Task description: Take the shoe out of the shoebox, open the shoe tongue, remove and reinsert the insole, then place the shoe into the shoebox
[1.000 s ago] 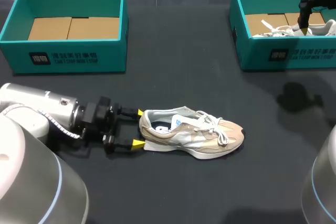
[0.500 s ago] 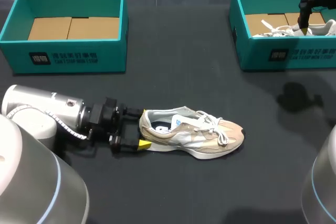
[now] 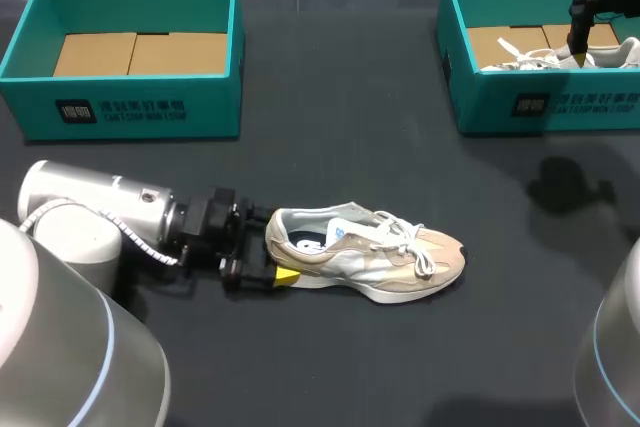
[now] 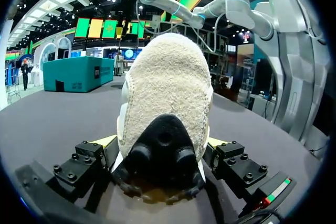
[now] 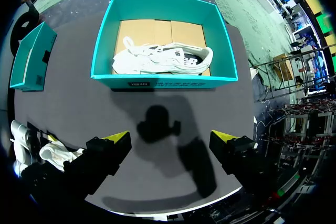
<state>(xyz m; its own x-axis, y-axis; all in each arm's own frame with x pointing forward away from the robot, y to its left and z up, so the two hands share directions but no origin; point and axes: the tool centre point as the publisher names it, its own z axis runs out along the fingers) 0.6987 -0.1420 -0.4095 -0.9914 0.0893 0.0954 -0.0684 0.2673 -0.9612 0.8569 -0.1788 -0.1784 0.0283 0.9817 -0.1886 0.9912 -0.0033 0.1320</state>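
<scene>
A beige sneaker [image 3: 370, 255] with white laces lies on its sole on the dark table, toe to the right. My left gripper [image 3: 272, 245] is at its heel, open, one yellow-tipped finger on each side. In the left wrist view the heel [image 4: 165, 103] fills the space between the fingers [image 4: 105, 141]. The empty teal shoebox [image 3: 130, 107] stands at the back left. My right gripper [image 5: 170, 137] hangs open and empty high above the table, over the ground in front of the other teal box [image 5: 157, 78].
The right-hand teal box [image 3: 540, 102] at the back right holds a white shoe [image 5: 163, 59]. Bare dark tabletop lies between the two boxes and in front of the sneaker.
My left gripper has slid right towards the sneaker, so its fingers now straddle the heel. The sneaker and the right arm have not moved.
</scene>
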